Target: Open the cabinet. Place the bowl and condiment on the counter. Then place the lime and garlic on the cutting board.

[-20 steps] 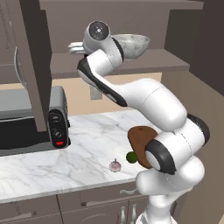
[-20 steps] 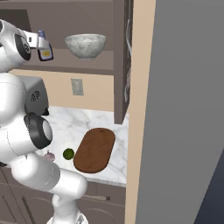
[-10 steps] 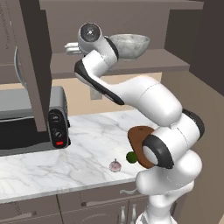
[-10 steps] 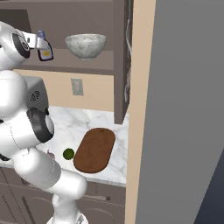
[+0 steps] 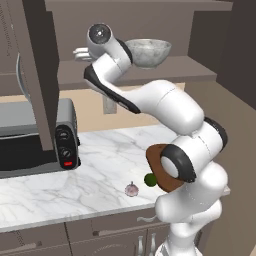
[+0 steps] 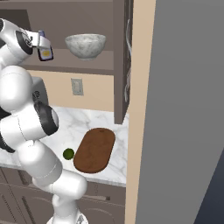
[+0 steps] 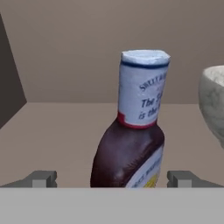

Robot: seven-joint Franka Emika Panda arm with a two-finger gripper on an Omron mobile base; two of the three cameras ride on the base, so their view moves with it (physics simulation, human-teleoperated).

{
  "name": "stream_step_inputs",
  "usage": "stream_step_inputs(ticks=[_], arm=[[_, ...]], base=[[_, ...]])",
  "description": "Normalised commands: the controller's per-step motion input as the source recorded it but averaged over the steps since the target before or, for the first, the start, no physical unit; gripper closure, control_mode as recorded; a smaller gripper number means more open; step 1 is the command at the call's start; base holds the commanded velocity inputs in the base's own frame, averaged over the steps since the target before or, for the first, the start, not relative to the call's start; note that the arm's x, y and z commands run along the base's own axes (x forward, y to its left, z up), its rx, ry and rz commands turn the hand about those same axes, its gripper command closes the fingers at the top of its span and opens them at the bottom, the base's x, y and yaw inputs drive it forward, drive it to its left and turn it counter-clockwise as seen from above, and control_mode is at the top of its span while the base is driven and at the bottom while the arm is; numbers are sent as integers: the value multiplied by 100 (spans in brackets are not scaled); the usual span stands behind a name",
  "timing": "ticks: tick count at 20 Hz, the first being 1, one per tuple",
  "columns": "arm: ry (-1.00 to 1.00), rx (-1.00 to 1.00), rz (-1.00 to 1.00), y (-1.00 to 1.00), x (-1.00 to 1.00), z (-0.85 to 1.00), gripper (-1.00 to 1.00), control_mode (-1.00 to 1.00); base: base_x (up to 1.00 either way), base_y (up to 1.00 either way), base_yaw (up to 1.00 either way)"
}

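The cabinet (image 6: 122, 61) stands open, and the gripper (image 7: 111, 178) reaches in at shelf height, its jaws spread wide on either side of the condiment (image 7: 133, 131) and closed on nothing. By the look of it the step in hand is the bottle's removal: bowl (image 6: 85, 45) and bottle both sit on the shelf (image 5: 165, 70), the bottle toward its left end, the bowl just to its right. The next move likely calls for easing forward a touch, closing on the bottle's dark body, then lifting clear without knocking the bowl. The bottle is dark brown-purple with a narrow neck wrapped in a pale printed label and a light blue cap. On the counter (image 5: 95, 165) below, lime (image 5: 149, 179) and garlic (image 5: 131, 189) lie near the front edge, off the board (image 6: 95, 149).
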Motion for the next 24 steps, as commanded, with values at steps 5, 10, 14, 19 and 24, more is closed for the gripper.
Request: stream_step_inputs(ticks=[5,10,14,19,24], arm=[[3,-4,-2,2,14,-1,-100,-100],[1,-6,-3,2,2,-3,-100,-100],[0,-5,-3,0,0,-4,-100,-100],[0,-4,-3,-2,0,-13,-100,-100],[0,0,-5,-3,0,-11,-100,-100]], base=[[0,0,0],[0,0,0],[0,0,0],[0,0,0],[0,0,0]])
